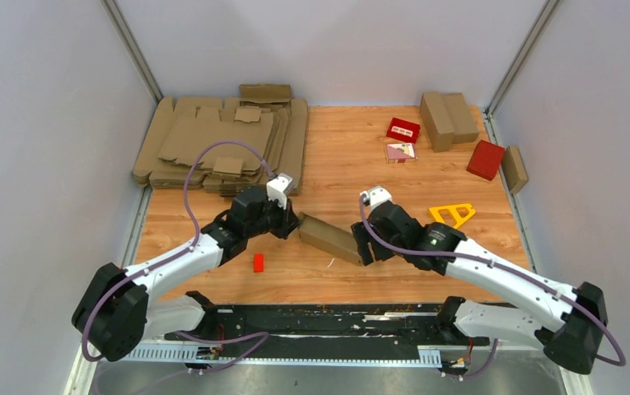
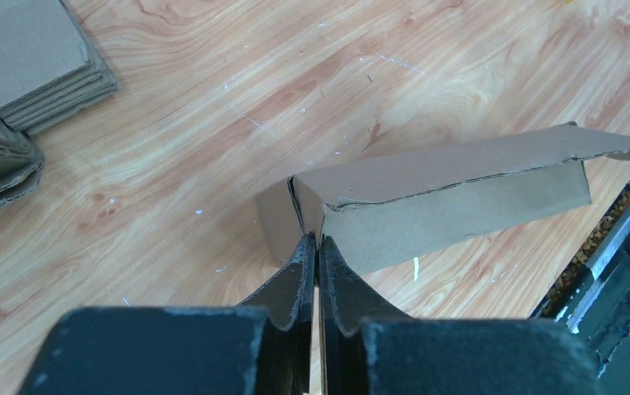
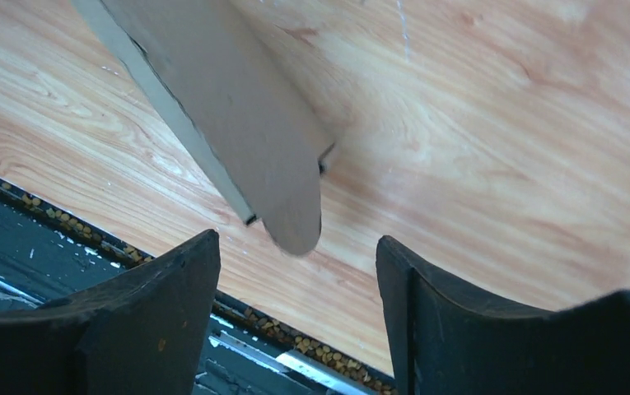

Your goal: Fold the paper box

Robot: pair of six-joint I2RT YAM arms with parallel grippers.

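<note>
Paper box point(image 1: 329, 237), partly folded, lies mid-counter point(image 1: 340, 152), nearer the near edge than the far one, its long body slanting between the two arms. Left end effector point(image 1: 291, 224) meets its left end; right end effector point(image 1: 363, 243) sits at its right end. A stack of flat cardboard blanks point(image 1: 221, 140) occupies the far left corner, well apart from the box.

Left wrist view: left end effector point(image 2: 317, 244) is closed, fingers pinched on the cardboard at the near end of the paper box point(image 2: 451, 193). The box extends away to the right, with one long flap standing slightly raised along its top edge.

Right wrist view: right end effector point(image 3: 296, 243) is spread wide, gripping nothing. A rounded flap tip of the paper box point(image 3: 237, 107) hangs in the gap between the two fingers, touching neither.
</note>
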